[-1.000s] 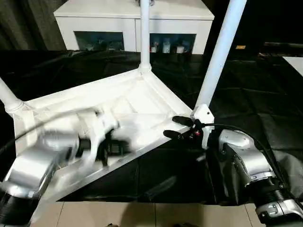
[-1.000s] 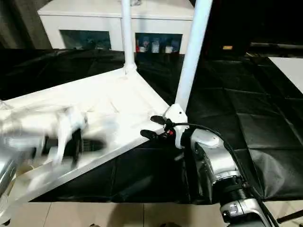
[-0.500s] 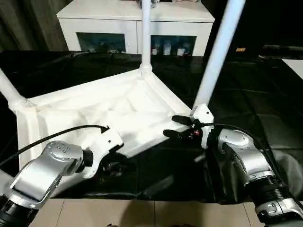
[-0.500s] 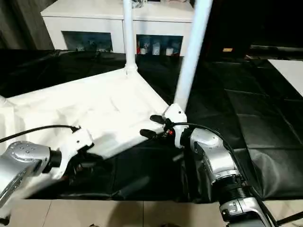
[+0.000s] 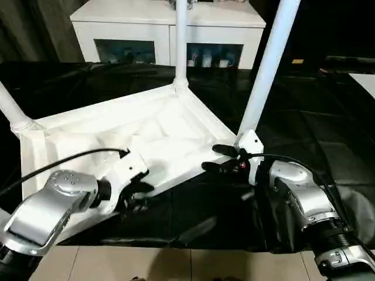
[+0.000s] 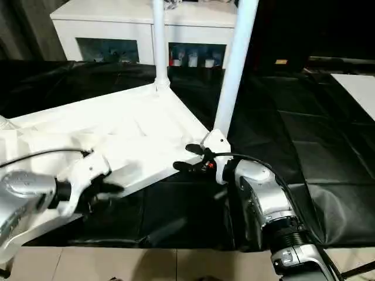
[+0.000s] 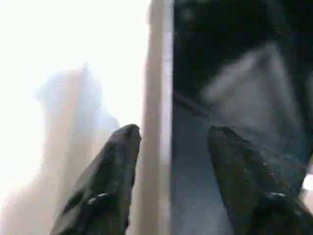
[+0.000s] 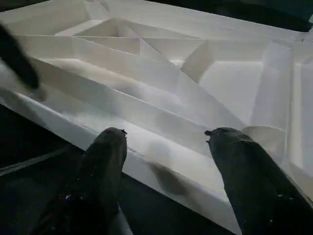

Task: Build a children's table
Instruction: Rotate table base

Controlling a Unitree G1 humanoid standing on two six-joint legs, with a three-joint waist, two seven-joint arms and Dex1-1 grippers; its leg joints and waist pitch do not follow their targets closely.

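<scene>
A black sheet (image 5: pixel 328 117) covers the work table, with a strip of pale tiled floor (image 5: pixel 193 266) showing at its near edge and plenty of open black sheet to the right of the work. On it lies the tabletop (image 5: pixel 146 132), upside down with its ribbed underside facing up, one long edge running nearest the robot from the lower left up to the right corner. Behind it stands a white cabinet (image 5: pixel 167 29) with glass doors, close to the far corner.

Three legs stand up from the corner sockets: the far leg (image 5: pixel 180 41), the right leg (image 5: pixel 266 70) at the corner nearest the right arm, leaning slightly to the right, and the left leg (image 5: pixel 12 111) at the left corner.

The left claw (image 5: pixel 136 196) reaches in low from the left, its silver forearm angled up toward the near long edge; in the left wrist view its fingers (image 7: pixel 105 186) stand apart astride that edge, one over the white underside and one over the black sheet, holding nothing.

The right claw (image 5: pixel 220 159) points left at the right corner socket, fingers (image 8: pixel 244 171) spread wide, holding nothing, just short of the near rim.
</scene>
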